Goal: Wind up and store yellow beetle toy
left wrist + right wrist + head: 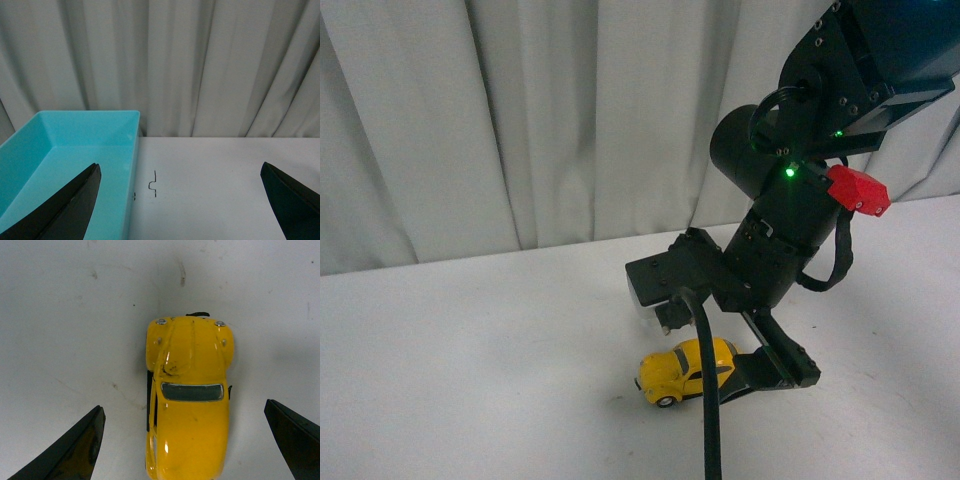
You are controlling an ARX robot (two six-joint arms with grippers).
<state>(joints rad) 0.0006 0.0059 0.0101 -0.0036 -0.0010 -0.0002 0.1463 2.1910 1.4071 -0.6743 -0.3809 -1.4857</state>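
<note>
1. Pale pleated curtain (pixel 470 120) hangs behind a white counter (pixel 470 380); the yellow beetle toy (pixel 685 372) stands on its wheels on the counter, directly under the lowered right arm.
2. In the right wrist view, the right hand (pixel 184 442) is spread wide and holds nothing; its dark fingers (pixel 75 450) flank the car's sides with clear counter showing between each one and the body.
3. The left hand (pixel 182 205) is also wide open and empty; it faces a turquoise bin (pixel 85 130) standing against the curtain, which I take to be the storage place.
4. Judgement: the grasp is about to begin; neither winding nor storing is done.
5. Risks from here:
   - the body is glossy and rounded, so pads closing high on the roof could squeeze it out downward or forward;
   - the wheels roll freely, so one finger touching first may push the car sideways or turn it before the other arrives;
   - a grip that lifts the wheels would wind nothing, and too little downward pressure would let them skid;
   - a wound car released early could run off across the counter;
   - a black cable (pixel 710 400) crosses in front of the toy in the front view and partly hides the contact.
</note>
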